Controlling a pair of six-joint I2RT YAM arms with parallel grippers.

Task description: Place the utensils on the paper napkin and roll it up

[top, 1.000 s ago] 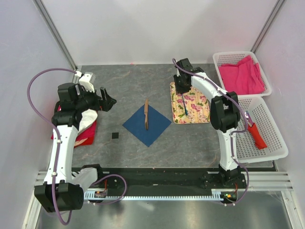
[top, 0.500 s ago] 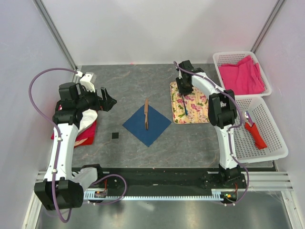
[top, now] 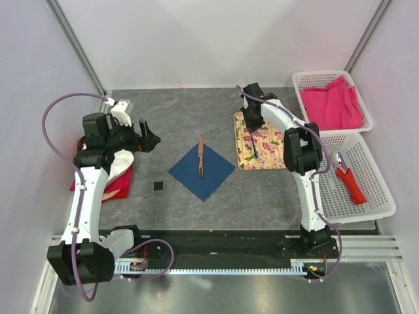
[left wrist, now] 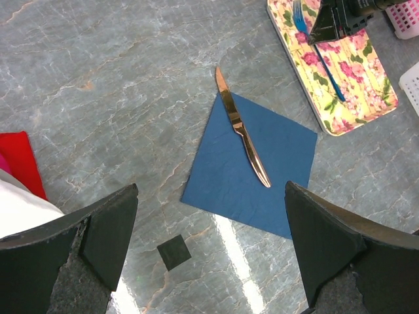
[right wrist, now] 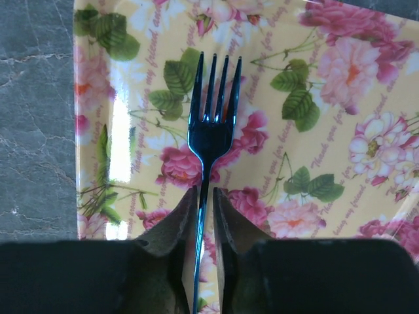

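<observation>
Step in hand: pick-up of the second of 2 utensils. The knife (left wrist: 242, 127) already lies diagonally across the blue napkin (left wrist: 222, 176), which is spread flat near the middle of the table (top: 163, 118), so 1 utensil is placed and 1 is not. The blue fork (right wrist: 211, 134) lies on the floral tray (right wrist: 340, 163), well to the right of the napkin, tines pointing away from the wrist camera. The right gripper (right wrist: 204, 193) is lowered over the tray with 1 finger on each side of the fork's thin handle, just behind the head. The jaws are drawn in close, leaving only a slim gap around the handle; whether the pads already bear on it cannot be told from the wrist view. The fork looks flat on the tray, not lifted. The next move calls for a firm pinch on the narrow handle, a straight lift clear of the tray rim, then a carry left to set the fork down beside the knife. The left gripper (left wrist: 209, 188) hangs above the table left of the napkin, fingers spread fully and holding nothing.
</observation>
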